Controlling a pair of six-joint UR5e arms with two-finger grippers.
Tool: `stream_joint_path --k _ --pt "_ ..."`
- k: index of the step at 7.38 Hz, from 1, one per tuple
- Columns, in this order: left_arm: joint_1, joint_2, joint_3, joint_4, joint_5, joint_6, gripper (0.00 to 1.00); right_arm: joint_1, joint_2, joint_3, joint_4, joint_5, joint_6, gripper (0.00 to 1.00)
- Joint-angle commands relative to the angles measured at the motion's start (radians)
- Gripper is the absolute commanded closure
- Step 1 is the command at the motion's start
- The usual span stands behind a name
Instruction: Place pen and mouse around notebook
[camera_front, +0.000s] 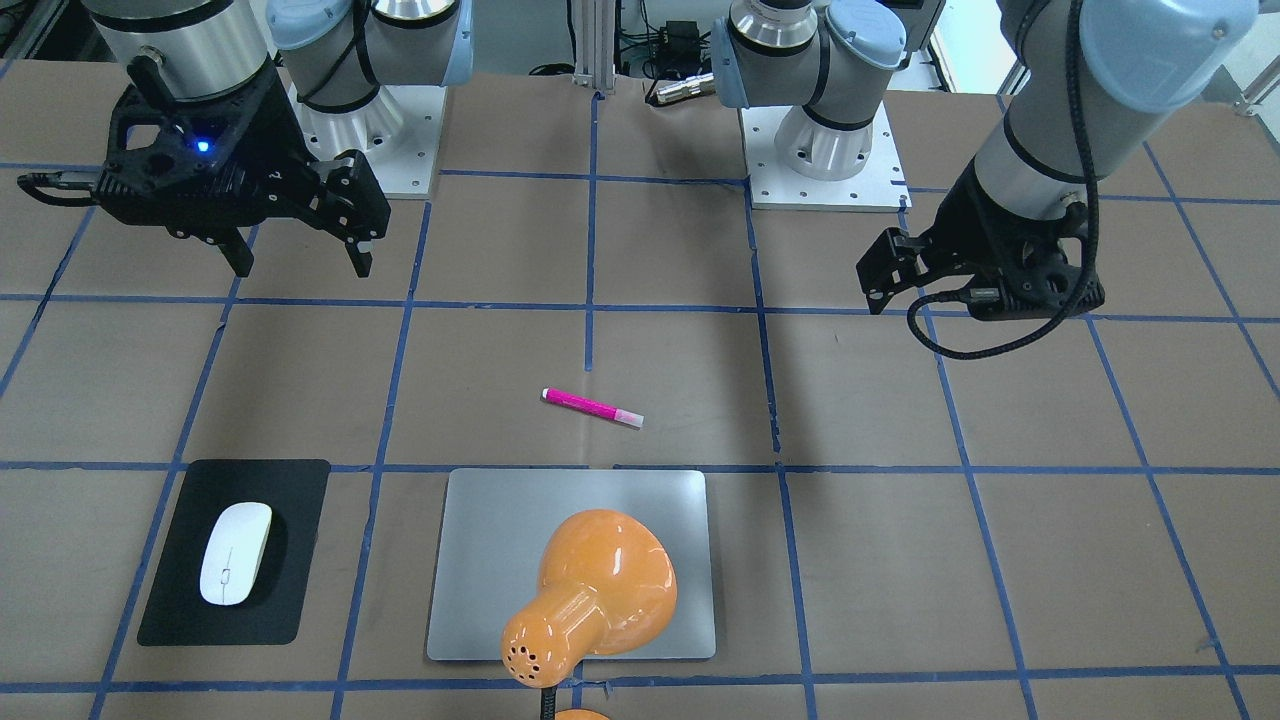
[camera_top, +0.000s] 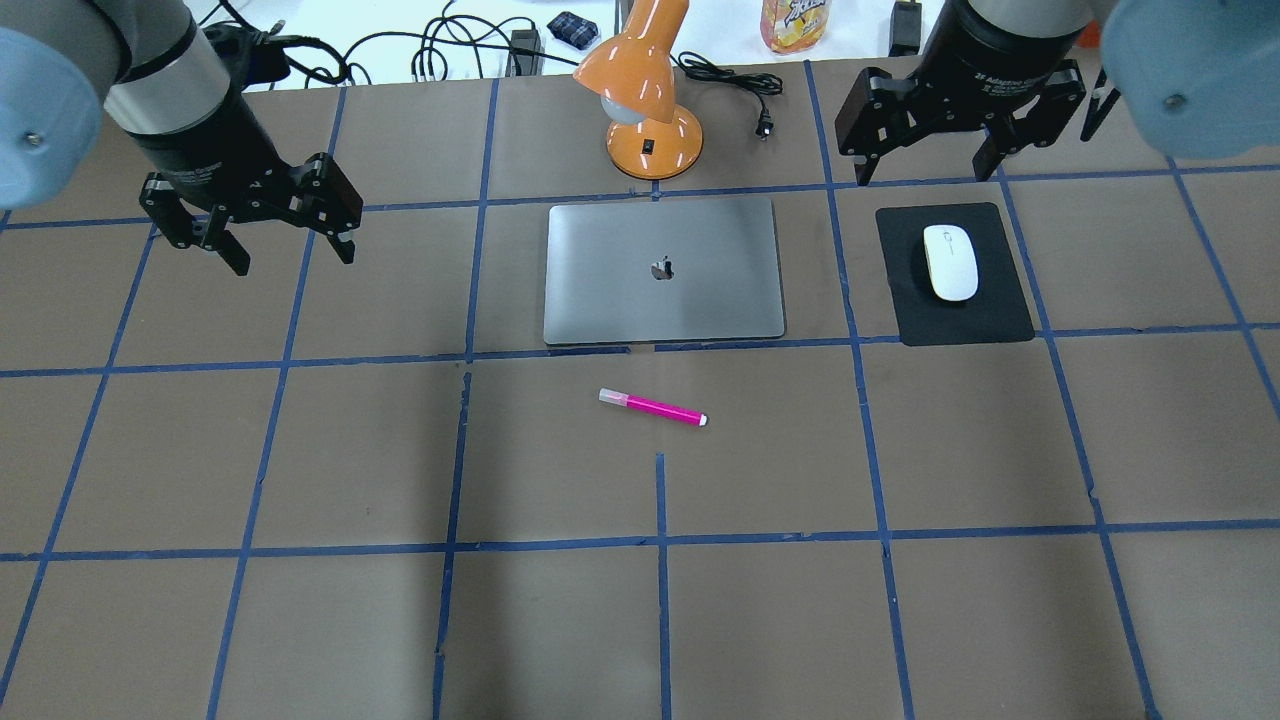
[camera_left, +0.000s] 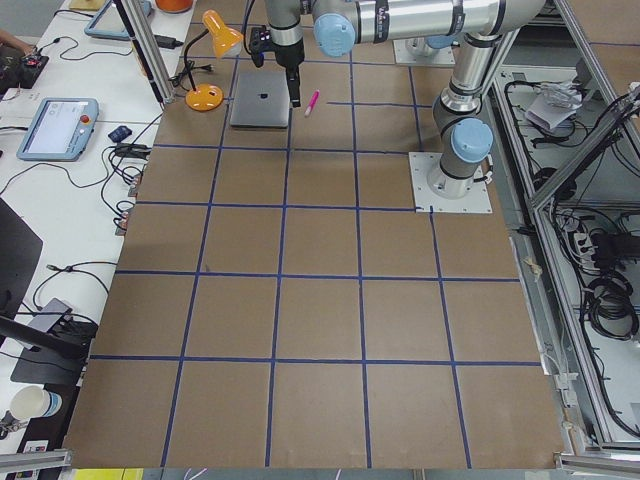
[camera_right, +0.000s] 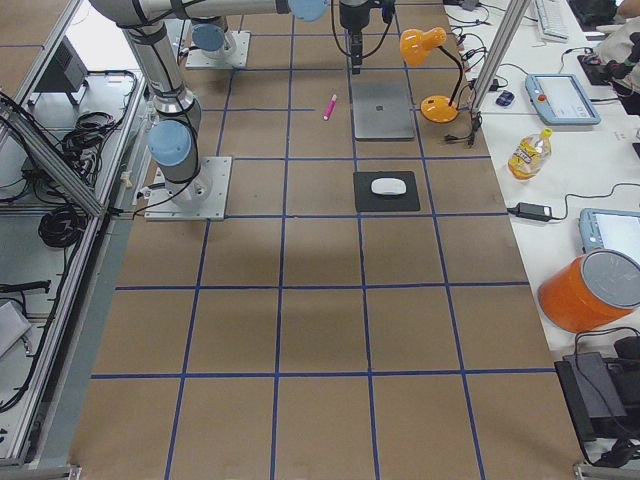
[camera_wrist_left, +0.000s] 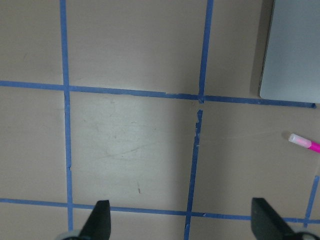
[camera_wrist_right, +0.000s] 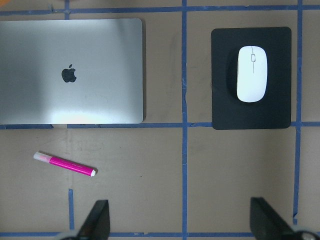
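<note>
Front view: I see the silver notebook (camera_front: 480, 560) closed on the counter (camera_front: 950, 560), an orange lamp (camera_front: 600, 590) partly hiding it. The pink pen (camera_front: 592, 407) lies near its robot-side edge, not touching. The white mouse (camera_front: 236, 566) sits on a black mat (camera_front: 170, 600) beside it. Overhead view: my left hand (camera_top: 292, 258) and right hand (camera_top: 922, 170) hover either side of the notebook, both spread wide and empty.
</note>
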Motion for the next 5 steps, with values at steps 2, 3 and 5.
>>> stream_joint_path --k 2,3,5 --pt "0.007 0.077 -0.016 -0.084 -0.006 0.011 0.0 0.0 0.0 0.001 0.0 0.002 0.0 0.0" --pt "-0.005 0.076 -0.028 -0.084 -0.003 0.009 0.0 0.0 0.0 0.001 0.0 0.0 0.0 0.0" --pt "-0.08 0.079 -0.044 -0.07 0.0 -0.006 0.0 0.0 0.0 0.001 0.0 0.002 0.0 0.0"
